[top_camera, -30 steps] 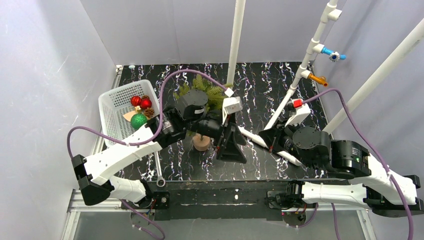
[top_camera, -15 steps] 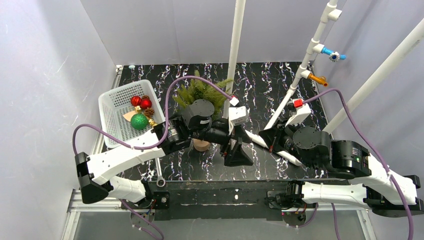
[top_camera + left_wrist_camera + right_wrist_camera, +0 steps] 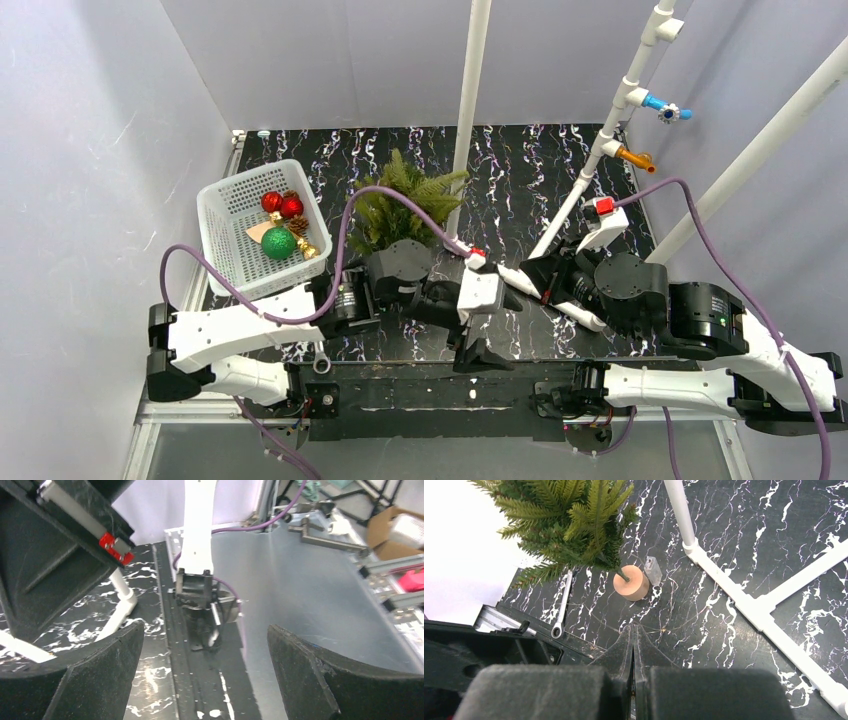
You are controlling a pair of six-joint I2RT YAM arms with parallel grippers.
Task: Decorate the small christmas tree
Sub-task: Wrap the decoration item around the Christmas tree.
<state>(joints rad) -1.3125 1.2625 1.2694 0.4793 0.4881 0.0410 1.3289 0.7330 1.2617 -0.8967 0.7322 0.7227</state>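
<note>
The small christmas tree (image 3: 405, 200) is standing upright just ahead of the right gripper (image 3: 634, 652), whose jaws are pressing together on nothing. The left gripper (image 3: 205, 655) is spreading wide and empty, facing away from the tree. No ornament is hanging yet: the baubles (image 3: 279, 242) are lying in the basket (image 3: 222, 215) beyond it, so the decorating seems unstarted

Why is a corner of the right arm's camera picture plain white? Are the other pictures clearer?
Right wrist view: the wall behind the small christmas tree is blown out to white, yet its needles are crisp; the shut right gripper near the lens is soft. Left wrist view: the open left gripper is dark, everything beyond it hazy. Top external view: even light, faint shadows.
</note>
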